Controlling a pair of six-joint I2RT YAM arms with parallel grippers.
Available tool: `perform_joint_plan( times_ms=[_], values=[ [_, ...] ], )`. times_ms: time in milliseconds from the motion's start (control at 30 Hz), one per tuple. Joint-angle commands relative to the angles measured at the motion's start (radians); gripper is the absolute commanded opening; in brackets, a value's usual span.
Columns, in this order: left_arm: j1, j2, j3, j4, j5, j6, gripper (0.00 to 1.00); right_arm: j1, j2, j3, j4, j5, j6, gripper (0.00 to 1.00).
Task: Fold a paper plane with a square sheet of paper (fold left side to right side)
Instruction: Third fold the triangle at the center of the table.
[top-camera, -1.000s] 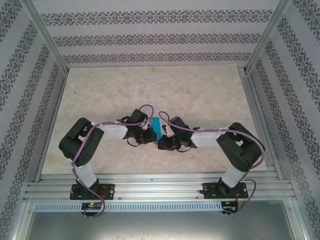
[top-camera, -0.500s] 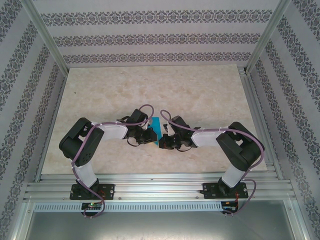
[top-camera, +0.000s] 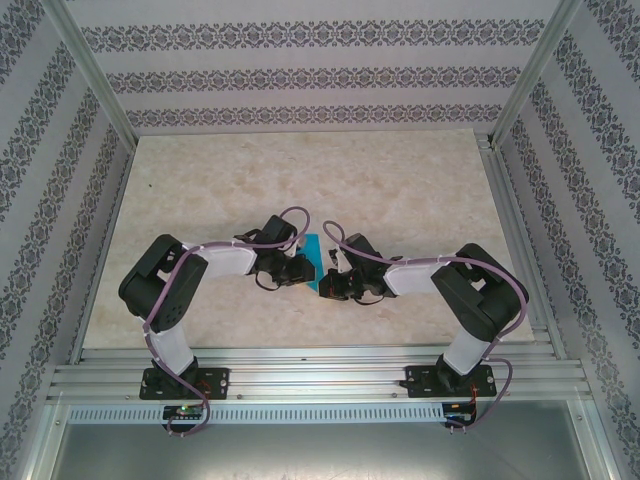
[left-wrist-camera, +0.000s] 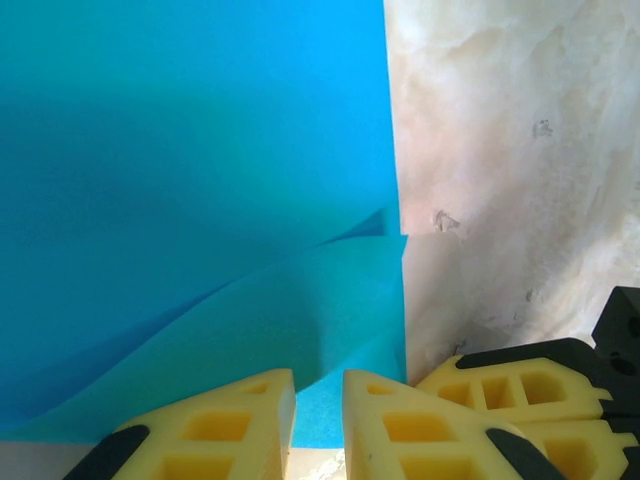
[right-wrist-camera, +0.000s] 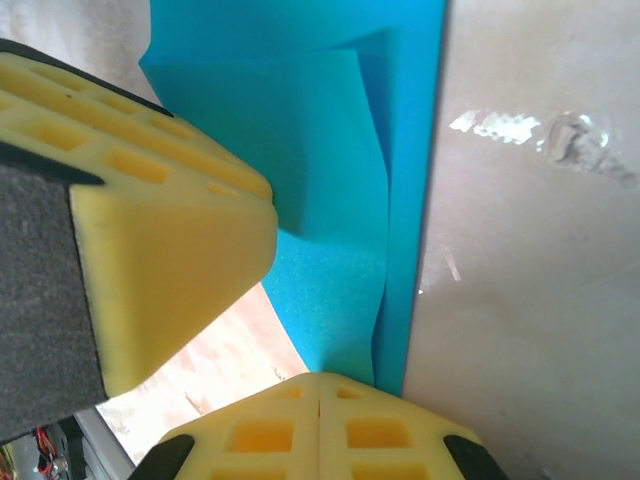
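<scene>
The cyan-blue sheet of paper (top-camera: 314, 246) lies mid-table, squeezed between the two grippers. In the left wrist view the paper (left-wrist-camera: 200, 170) has an upper layer bulging up as a loose flap over the flat layer. My left gripper (left-wrist-camera: 319, 415) is slightly open, a narrow gap between its yellow fingertips over the paper's near edge. My right gripper (right-wrist-camera: 318, 388) is shut, its tips against the paper (right-wrist-camera: 335, 150) near the straight folded edge. From above, the left gripper (top-camera: 304, 270) and the right gripper (top-camera: 326, 287) almost touch. The right gripper's fingers (left-wrist-camera: 520, 385) sit just beside the paper's edge.
The marble-look table (top-camera: 400, 180) spreads out behind and to both sides of the arms. An aluminium rail (top-camera: 320, 362) runs along the near edge, with frame posts and patterned walls around the cell.
Almost nothing: both grippers stay at the paper, with the left wrist nudged a little.
</scene>
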Motion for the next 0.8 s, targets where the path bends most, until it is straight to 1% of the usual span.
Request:
perform_joint_plan(
  times_ms=[0,233,500,600,700,767],
  values=[
    [0.052,0.029,0.020,-0.074,-0.105,0.068,0.23,-0.012,0.041,-0.069,-0.139,0.082,0.020,0.05],
    [0.112,0.031,0.034,-0.073,-0.119,0.114,0.23,-0.016,0.041,-0.076,-0.145,0.083,0.027,0.03],
    [0.196,0.045,0.071,-0.124,-0.131,0.194,0.24,-0.021,0.025,-0.065,-0.161,0.084,0.019,0.03],
    [0.220,0.006,0.085,-0.149,-0.115,0.221,0.24,-0.021,0.025,-0.049,-0.175,0.086,0.009,0.03],
    [0.224,-0.072,0.107,-0.197,-0.113,0.250,0.26,-0.025,0.023,-0.035,-0.190,0.088,-0.001,0.04],
    [0.224,-0.133,0.103,-0.207,-0.090,0.255,0.26,-0.029,0.022,-0.027,-0.197,0.088,-0.009,0.04]
  ],
)
